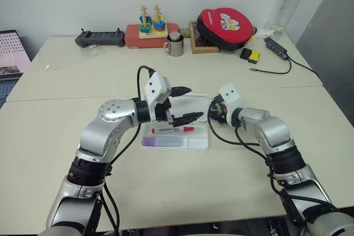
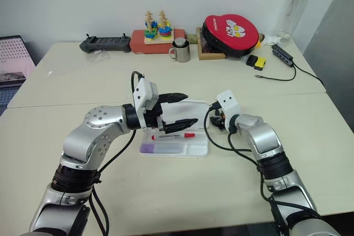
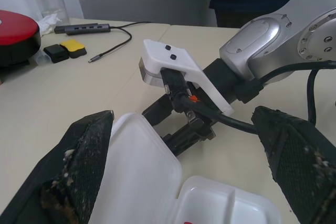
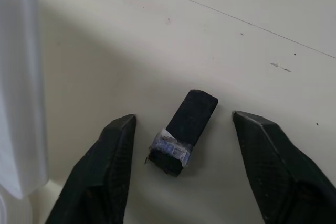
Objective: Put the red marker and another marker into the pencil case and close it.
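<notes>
Near the middle of the beige table [image 1: 55, 131] sits the open pencil case [image 1: 191, 145], with the red marker [image 1: 174, 130] and lilac marker [image 1: 161, 142] inside. Its lid looks light, stiff and slippery, best pushed at its edge. The left gripper [image 1: 185, 104] is wide open above it; the right gripper [image 4: 181, 171] is open around a small black block [image 4: 184, 132].

No readable text anywhere. Red round case [image 1: 225, 27] has white cartoon print and a lettering line too small to read. Small black object [image 4: 185, 130] between right gripper [image 4: 190, 174] fingers carries a blurred bluish label, unreadable.
</notes>
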